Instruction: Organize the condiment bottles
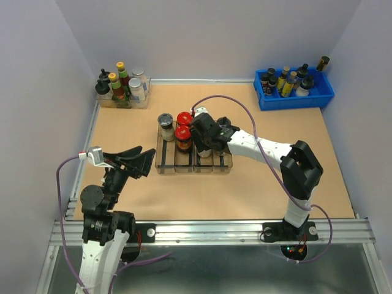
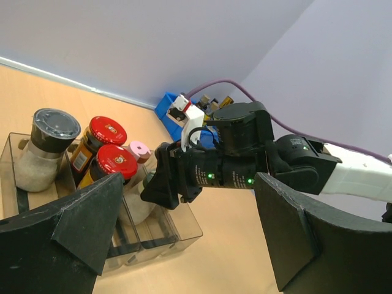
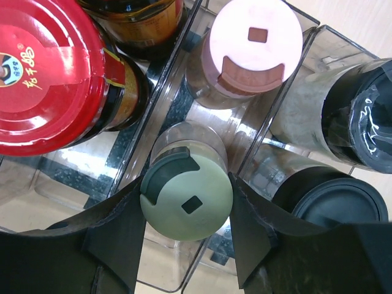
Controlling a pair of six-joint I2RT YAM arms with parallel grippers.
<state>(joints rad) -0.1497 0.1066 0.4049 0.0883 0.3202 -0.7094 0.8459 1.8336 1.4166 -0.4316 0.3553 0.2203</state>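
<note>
A clear divided organizer tray (image 1: 222, 165) sits mid-table. It holds a grey-lidded jar (image 1: 165, 122) and two red-lidded jars (image 1: 184, 118) (image 1: 183, 133). My right gripper (image 1: 205, 146) reaches down into the tray. In the right wrist view it (image 3: 187, 202) is shut on the pale-green-capped jar (image 3: 187, 197), which stands in a middle slot. The pink-capped jar (image 3: 256, 46) stands behind it. Two black-capped jars (image 3: 361, 122) (image 3: 334, 205) sit in the slot to the right, and a red lid (image 3: 46, 73) to the left. My left gripper (image 1: 146, 162) is open and empty, left of the tray.
A clear bin (image 1: 103, 101) at the back left holds taller bottles with yellow, black and grey caps. A blue bin (image 1: 294, 99) at the back right holds slim dark bottles. Walls close in the left, back and right sides. My right arm (image 2: 294, 165) crosses the left wrist view.
</note>
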